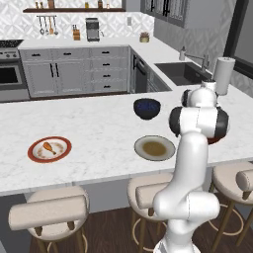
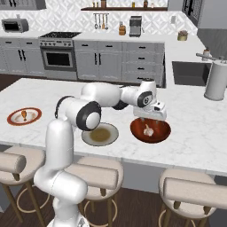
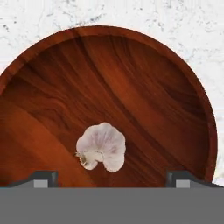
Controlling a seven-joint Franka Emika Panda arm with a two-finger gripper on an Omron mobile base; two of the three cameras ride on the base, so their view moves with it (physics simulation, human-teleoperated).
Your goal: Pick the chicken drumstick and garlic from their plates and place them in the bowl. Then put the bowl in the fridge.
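Reddish-brown bowl holds garlic; gripper above, jaws spread wide; no writing legible.

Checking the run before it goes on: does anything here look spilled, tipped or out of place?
Nothing stands out. The garlic lies inside the bowl, below the open tool. The chicken drumstick sits on its red-rimmed plate, and the grey-rimmed plate lies flat on the counter.

Home kitchen, grey cabinets, oven, sink, marble island counter, stools
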